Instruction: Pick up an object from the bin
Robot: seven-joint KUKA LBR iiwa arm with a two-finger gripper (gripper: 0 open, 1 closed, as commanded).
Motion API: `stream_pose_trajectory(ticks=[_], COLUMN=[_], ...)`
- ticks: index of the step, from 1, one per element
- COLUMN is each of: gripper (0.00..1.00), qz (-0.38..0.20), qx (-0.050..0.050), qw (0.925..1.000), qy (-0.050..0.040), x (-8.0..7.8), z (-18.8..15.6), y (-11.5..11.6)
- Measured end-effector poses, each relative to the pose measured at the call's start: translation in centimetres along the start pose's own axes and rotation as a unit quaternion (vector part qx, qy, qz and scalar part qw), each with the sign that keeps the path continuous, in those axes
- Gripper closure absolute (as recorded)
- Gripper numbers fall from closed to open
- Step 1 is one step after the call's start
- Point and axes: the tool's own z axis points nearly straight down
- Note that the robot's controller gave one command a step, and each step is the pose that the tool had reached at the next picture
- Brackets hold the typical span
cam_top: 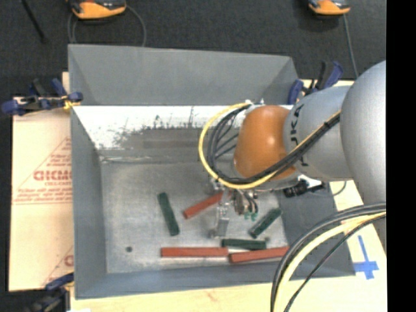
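My gripper (pixel 222 222) reaches down from under the arm's orange cover to the bin floor, right of centre. A short red stick (pixel 201 207) lies slanted just to its left, with its upper end close against the gripper. A dark green stick (pixel 244 244) lies flat just below the gripper. Another green stick (pixel 265 222) lies tilted to the gripper's right.
A third green stick (pixel 168 213) lies alone left of centre. Two red sticks lie along the front wall, a long one (pixel 194 253) and a shorter one (pixel 258 255). The arm and its cables cover the bin's right side.
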Motion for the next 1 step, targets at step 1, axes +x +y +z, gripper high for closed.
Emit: stream_pose_trajectory(ticks=[1], gripper=[0.0], qz=[0.001], qx=[-0.001], qw=[1.0], qy=[-0.0012], x=[-0.13], z=[-0.08], y=[0.0])
